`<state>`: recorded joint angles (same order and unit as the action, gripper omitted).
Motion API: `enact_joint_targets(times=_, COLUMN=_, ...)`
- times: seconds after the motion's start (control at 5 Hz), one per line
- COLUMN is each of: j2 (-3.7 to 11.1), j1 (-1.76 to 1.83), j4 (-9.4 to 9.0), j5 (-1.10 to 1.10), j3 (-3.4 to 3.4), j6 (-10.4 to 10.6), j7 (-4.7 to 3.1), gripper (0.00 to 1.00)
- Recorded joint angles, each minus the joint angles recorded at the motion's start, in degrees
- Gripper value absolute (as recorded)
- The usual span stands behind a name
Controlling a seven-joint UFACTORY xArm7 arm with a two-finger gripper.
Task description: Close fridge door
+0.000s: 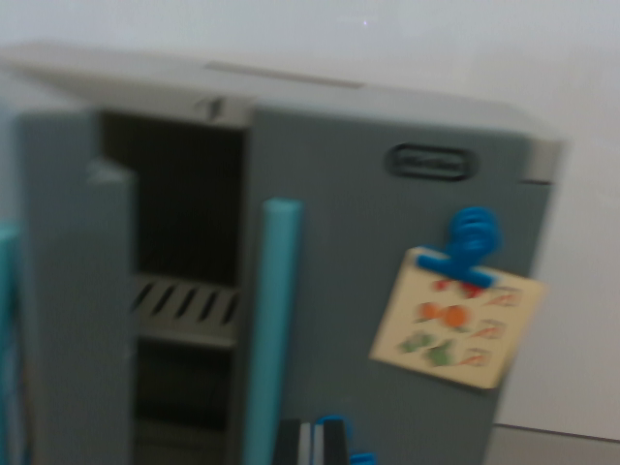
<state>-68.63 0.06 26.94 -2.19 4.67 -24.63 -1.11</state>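
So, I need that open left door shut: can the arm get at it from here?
Probably yes. The open door stands ajar at the wrist view's left, with nothing visible in front of it. The pincer itself is not clearly in view, so its exact clearance cannot be told.

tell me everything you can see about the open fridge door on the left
The open door is a grey, plastic-looking slab on the wrist view's left, swung outward so the inner face and edge show. A teal handle peeks out along its far left side. It stands upright, ajar, exposing the dark interior and a slatted shelf. The picture is blurred, and the door's bottom is cut off.
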Motion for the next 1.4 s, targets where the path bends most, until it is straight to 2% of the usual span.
enact_joint_targets(times=0.2, j2=1.35, j1=0.0, j4=0.0, j5=0.0, j3=3.01, j6=0.0, j7=0.0, gripper=1.0)
enact_joint_targets(times=0.4, j2=1.35, j1=0.0, j4=0.0, j5=0.0, j3=3.01, j6=0.0, j7=0.0, gripper=1.0)
enact_joint_targets(times=0.6, j2=3.06, j1=0.0, j4=0.0, j5=0.0, j3=6.07, j6=0.0, j7=0.0, gripper=1.0)
enact_joint_targets(times=0.8, j2=3.06, j1=0.0, j4=0.0, j5=0.0, j3=6.07, j6=0.0, j7=0.0, gripper=1.0)
enact_joint_targets(times=1.0, j2=5.2, j1=0.0, j4=0.0, j5=0.0, j3=9.31, j6=0.0, j7=0.0, gripper=1.0)
enact_joint_targets(times=1.2, j2=5.2, j1=0.0, j4=0.0, j5=0.0, j3=9.31, j6=0.0, j7=0.0, gripper=1.0)
enact_joint_targets(times=1.4, j2=7.53, j1=0.0, j4=0.01, j5=0.0, j3=11.95, j6=0.0, j7=0.0, gripper=1.0)
